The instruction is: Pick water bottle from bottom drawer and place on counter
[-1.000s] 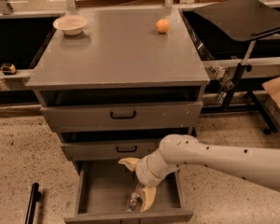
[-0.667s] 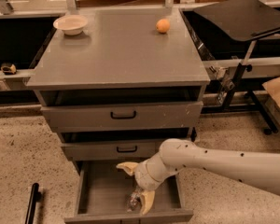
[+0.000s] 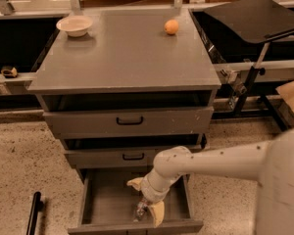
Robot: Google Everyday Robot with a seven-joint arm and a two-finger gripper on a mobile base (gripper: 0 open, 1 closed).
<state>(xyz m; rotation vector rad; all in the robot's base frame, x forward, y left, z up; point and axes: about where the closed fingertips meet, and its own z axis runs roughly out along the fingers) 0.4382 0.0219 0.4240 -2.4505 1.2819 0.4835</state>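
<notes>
In the open bottom drawer [image 3: 102,199] the gripper [image 3: 146,199] hangs with its fingers spread wide, the water bottle [image 3: 140,209] lying just under it against the nearer finger, part hidden by the wrist, while far above, on the counter [image 3: 122,58], sit a bowl [image 3: 74,25] and an orange fruit [image 3: 171,27].

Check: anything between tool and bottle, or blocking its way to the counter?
Nothing visible. The open tool is at the clear crinkled plastic water bottle in the grey bottom drawer; on the flat grey counter, white bowl and orange fruit sit far back.
</notes>
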